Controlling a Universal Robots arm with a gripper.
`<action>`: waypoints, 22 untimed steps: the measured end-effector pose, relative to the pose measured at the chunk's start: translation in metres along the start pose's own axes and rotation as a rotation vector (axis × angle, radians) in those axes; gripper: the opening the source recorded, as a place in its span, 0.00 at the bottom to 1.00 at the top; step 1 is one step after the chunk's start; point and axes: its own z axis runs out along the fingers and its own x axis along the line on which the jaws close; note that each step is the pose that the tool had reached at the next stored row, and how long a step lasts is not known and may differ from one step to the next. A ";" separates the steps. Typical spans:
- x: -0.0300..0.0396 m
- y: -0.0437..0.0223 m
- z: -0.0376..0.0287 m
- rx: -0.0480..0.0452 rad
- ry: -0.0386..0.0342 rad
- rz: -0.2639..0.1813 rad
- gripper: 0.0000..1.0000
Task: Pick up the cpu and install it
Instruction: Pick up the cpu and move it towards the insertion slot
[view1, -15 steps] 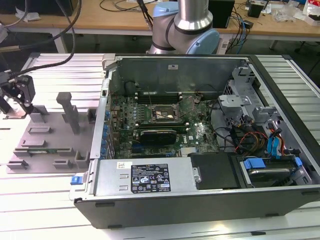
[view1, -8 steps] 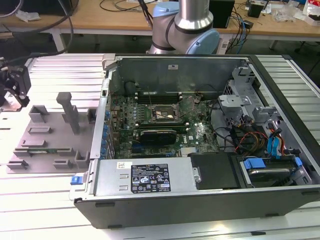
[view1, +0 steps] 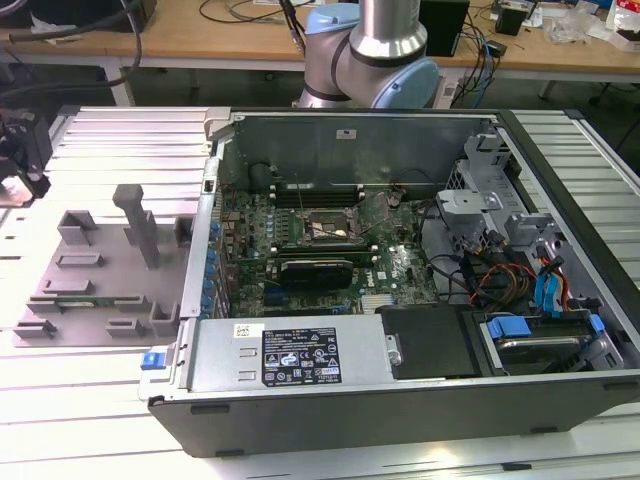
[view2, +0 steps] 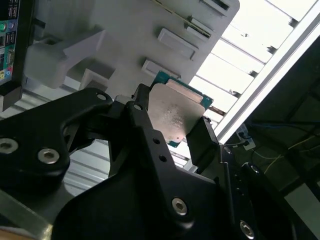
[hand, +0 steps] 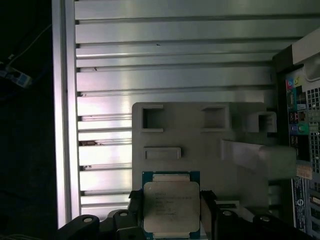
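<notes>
1. At the exterior view's far left, the gripper (view1: 25, 170) hangs over the slatted table (view1: 110, 130).
2. Its claw is clamped on the cpu (hand: 171, 206), a finger (hand: 207, 210) on each side, over the gray fixture plate (hand: 200, 135).
3. Right of the plate lies the open computer case (view1: 560, 180), with the motherboard socket (view1: 335, 228) inside it.

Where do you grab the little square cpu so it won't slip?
By two opposite thin edges, coming from above its flat metal top. The cpu is a thin flat square, so only the edges give a pinch. The gripper has one finger on each side of it in both wrist views.
</notes>
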 end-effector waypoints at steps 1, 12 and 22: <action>-0.0001 0.0002 -0.0022 0.0000 -0.0001 0.000 0.55; -0.0010 0.0055 -0.0460 -0.0001 -0.0025 0.000 0.55; -0.0016 0.0088 -0.0728 -0.0002 -0.0047 0.000 0.55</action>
